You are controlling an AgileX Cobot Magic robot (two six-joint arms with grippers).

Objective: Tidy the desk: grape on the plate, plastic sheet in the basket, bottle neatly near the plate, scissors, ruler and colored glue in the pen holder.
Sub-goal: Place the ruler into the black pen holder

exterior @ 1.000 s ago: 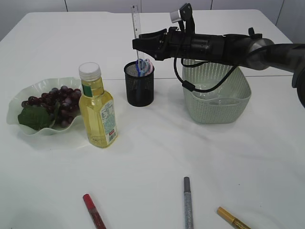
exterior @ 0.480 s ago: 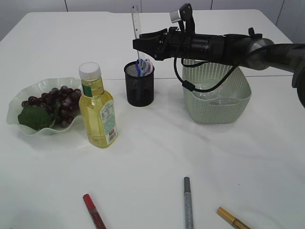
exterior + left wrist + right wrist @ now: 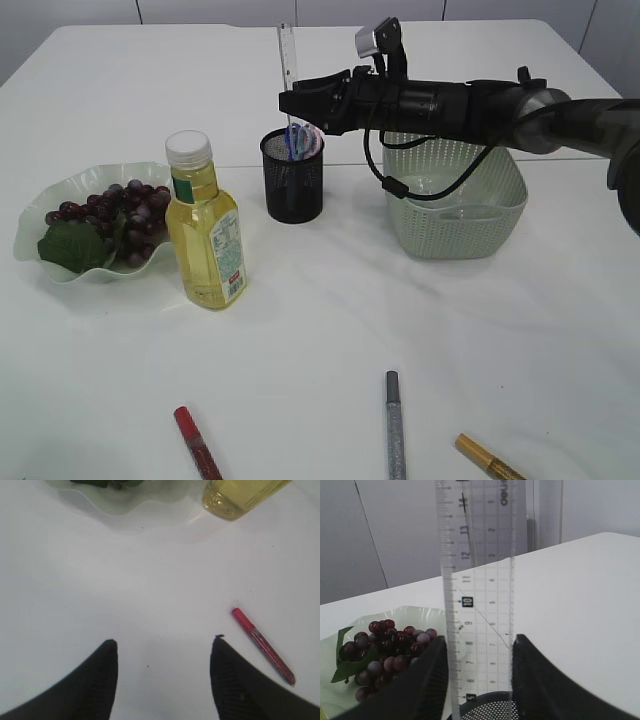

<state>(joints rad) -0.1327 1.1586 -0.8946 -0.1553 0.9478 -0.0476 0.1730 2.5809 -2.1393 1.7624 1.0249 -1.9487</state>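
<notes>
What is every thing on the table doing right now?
Ruler: upright in the pen holder, between the right tool's open jaws.
Scissors: in the pen holder.
Bottle: upright, capped, beside the plate.
Grapes: on the plate.
Basket: upright.
Red glue, silver glue, gold glue: lying on the table.
Left tool: open, empty.

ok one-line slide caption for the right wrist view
Right gripper jaws flanking an upright clear plastic ruler over the black mesh pen holder.
</notes>
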